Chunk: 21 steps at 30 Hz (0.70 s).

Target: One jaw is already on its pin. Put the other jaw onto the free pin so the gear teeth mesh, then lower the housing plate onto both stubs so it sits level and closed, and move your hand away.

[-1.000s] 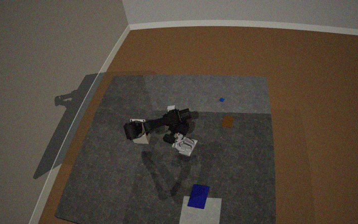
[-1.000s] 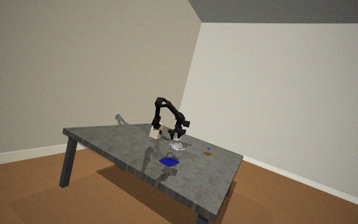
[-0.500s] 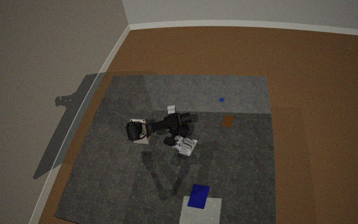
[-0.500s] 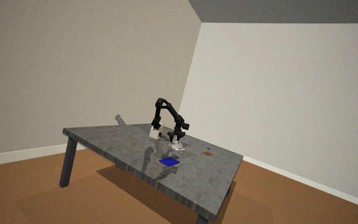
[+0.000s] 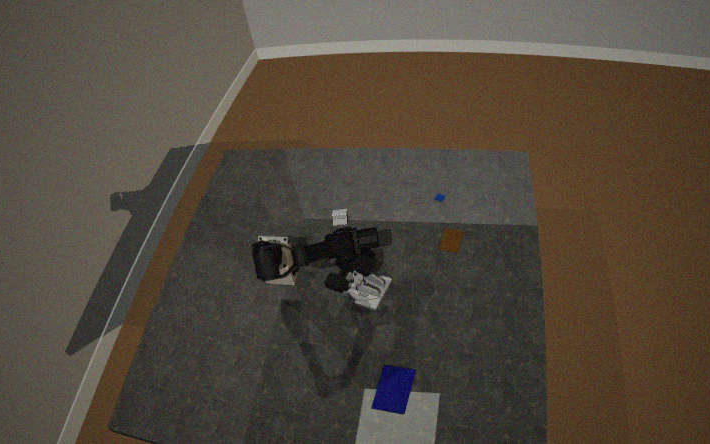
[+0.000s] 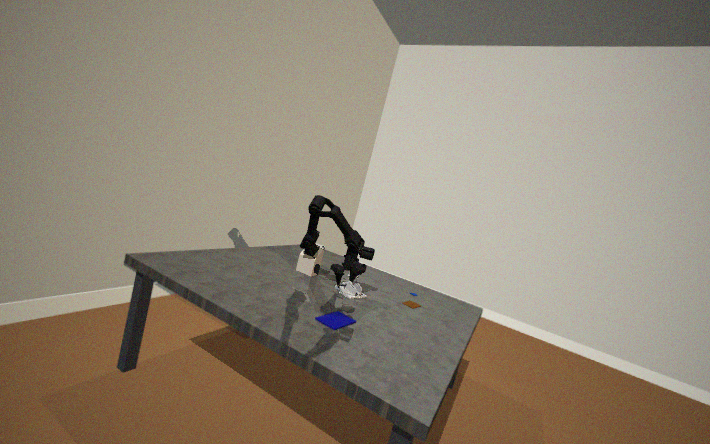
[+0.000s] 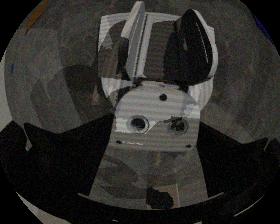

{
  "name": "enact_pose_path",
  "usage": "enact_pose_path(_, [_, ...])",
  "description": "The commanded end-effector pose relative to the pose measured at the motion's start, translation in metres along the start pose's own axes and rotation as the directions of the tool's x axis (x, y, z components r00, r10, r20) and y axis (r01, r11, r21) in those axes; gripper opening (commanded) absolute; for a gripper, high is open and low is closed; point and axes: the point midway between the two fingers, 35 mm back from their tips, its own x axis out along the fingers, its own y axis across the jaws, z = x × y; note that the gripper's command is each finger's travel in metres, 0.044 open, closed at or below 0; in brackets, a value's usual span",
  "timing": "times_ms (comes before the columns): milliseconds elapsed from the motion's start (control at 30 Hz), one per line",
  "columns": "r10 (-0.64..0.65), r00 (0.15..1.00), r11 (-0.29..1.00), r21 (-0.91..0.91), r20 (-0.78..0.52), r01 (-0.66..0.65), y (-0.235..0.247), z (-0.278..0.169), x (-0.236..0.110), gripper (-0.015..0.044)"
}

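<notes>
Clasped between the black fingers of the gripper [image 5: 351, 273] [image 6: 345, 280] [image 7: 156, 125], the housing plate [image 5: 354, 275] [image 7: 156, 106] shows a smooth, rounded end, two large round holes ringed by raised rims and smaller dark holes near its edges. Fine pale banding crosses its white face. It lies near the rest of the assembly, overlapping its near end in the wrist view; whether they touch cannot be told, and in the exterior view the white parts blur together.

The assembly's base [image 5: 371, 302] [image 6: 355, 296] [image 7: 107, 23] is a flat, square-cornered white slab on the table [image 5: 209, 330] [image 6: 236, 281] [image 7: 41, 46], whose grey top is mottled like stone. Above the base stand two curved pieces: a slim pale one [image 7: 135, 42] and a broader one [image 7: 193, 52], mostly black in shade with a light rim. Their pins and tooth mesh are hidden.

Elsewhere on the table lie a flat, glossy blue rectangle [image 5: 393, 388] [image 6: 335, 320] [image 7: 263, 27], a matte orange-brown tile [image 5: 451, 240] [image 6: 411, 304] [image 7: 37, 15] and a tiny blue square [image 5: 439, 197] [image 6: 413, 294] [image 7: 12, 68].
</notes>
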Motion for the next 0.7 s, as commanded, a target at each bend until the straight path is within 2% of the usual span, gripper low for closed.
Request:
enact_pose_path(0, [-0.004,1.000,1.000,-0.006,0.002,0.004,-0.0006,-0.0008,0.0010,0.0351])
enact_pose_path(667, [-0.005,1.000,1.000,-0.014,0.002,0.005,-0.0007,-0.0008,0.0034,0.0351])
